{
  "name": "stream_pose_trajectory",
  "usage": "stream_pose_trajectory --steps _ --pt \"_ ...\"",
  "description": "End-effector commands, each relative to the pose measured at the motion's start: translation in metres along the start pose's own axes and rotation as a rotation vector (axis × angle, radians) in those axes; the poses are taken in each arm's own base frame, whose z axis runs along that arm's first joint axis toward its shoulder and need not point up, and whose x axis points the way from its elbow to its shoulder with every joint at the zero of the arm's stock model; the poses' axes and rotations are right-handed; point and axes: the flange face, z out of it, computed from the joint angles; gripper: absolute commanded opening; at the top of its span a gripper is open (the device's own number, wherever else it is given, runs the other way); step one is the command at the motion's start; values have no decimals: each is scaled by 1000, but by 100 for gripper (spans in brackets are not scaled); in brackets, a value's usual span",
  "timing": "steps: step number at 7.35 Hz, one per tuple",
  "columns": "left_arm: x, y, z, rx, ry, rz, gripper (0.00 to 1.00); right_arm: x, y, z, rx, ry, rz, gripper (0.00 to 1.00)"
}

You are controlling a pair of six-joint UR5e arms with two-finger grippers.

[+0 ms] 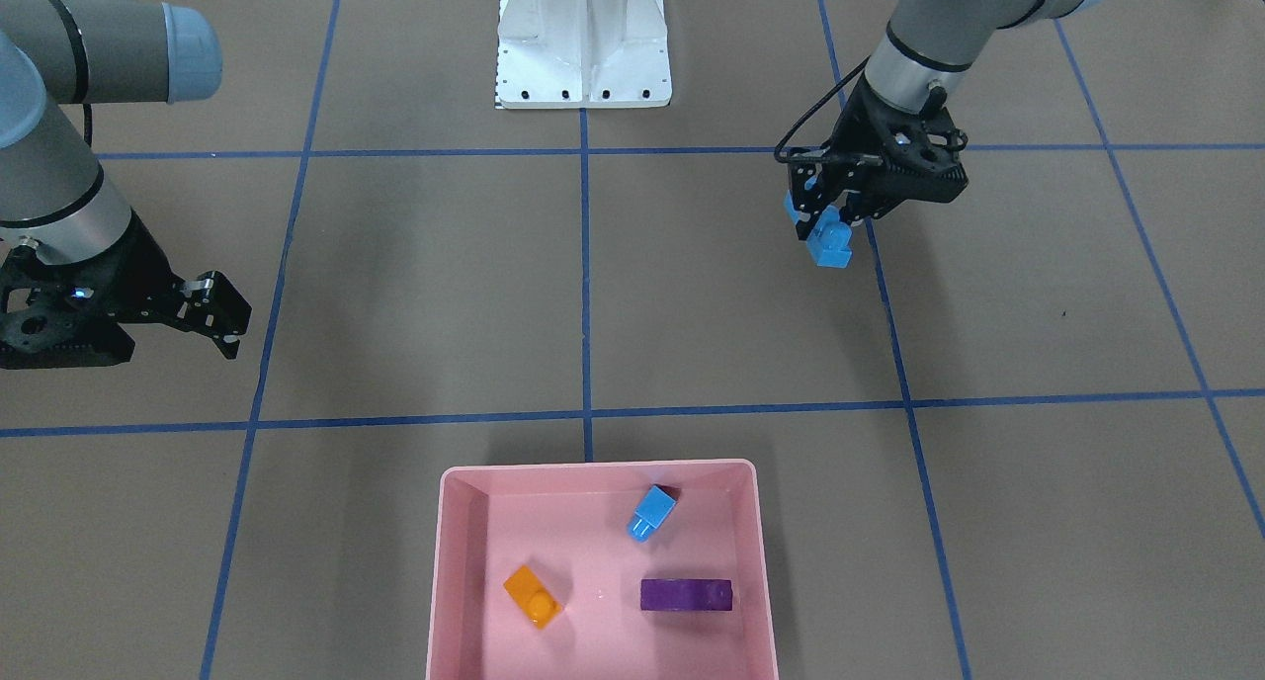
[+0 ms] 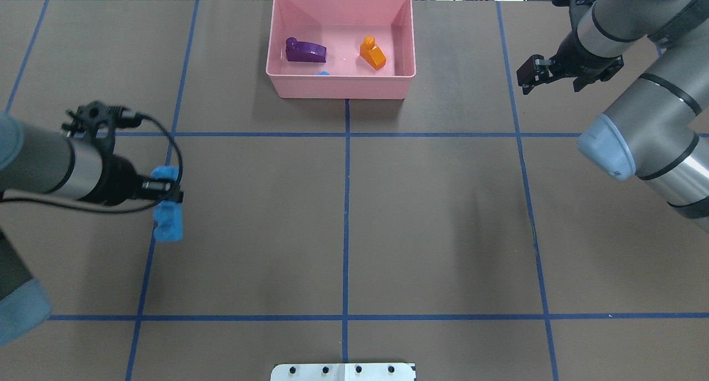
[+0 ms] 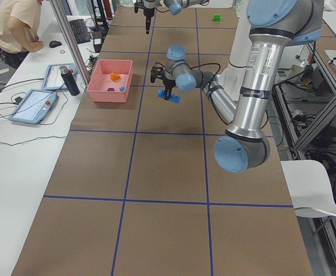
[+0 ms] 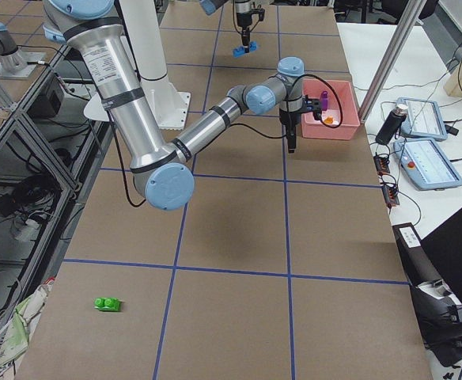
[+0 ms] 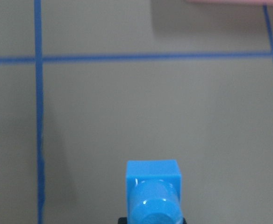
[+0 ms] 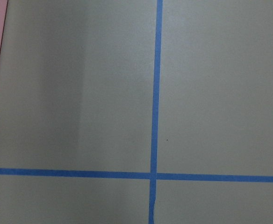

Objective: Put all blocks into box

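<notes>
Well left of the box (image 2: 340, 87), the left gripper (image 2: 171, 194) has its fingers pinching the long blue block (image 2: 168, 223) over the brown, blue-taped surface (image 2: 443, 215). In the box lie the purple block (image 2: 304, 51), small blue block (image 2: 322, 73) and orange block (image 2: 372, 53). Right of the box, the right gripper (image 2: 526, 76) has its fingers spread. The green block (image 4: 107, 303) lies far from the box.

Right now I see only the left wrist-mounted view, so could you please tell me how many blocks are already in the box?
Observer: Three lie in the box: the orange block, the small blue block and the purple block.
Operator: Thank you. Besides the long blue block in the left gripper, is any left out?
Observer: Yes, the green block lies far off, toward the table's end on the robot's right.
Operator: And is the right gripper free?
Observer: Yes, it is open and empty, above bare table beside the box.
</notes>
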Motion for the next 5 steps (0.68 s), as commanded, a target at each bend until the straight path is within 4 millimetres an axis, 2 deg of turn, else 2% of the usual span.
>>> stream_pose_trajectory --steps 1,2,3,4,5 --pt "86 -124 15 36 -55 -71 0 1 0 1 -2 2 3 100" --pt "123 -176 27 37 -88 -148 0 -1 0 1 -2 1 3 100" --pt "148 -209 40 26 -121 -190 0 0 0 2 -4 3 4 100" --pt "158 -232 60 37 -110 -242 0 1 -1 6 -9 8 6 100" --pt "156 -248 88 56 -77 -280 0 0 -3 6 -9 8 6 100"
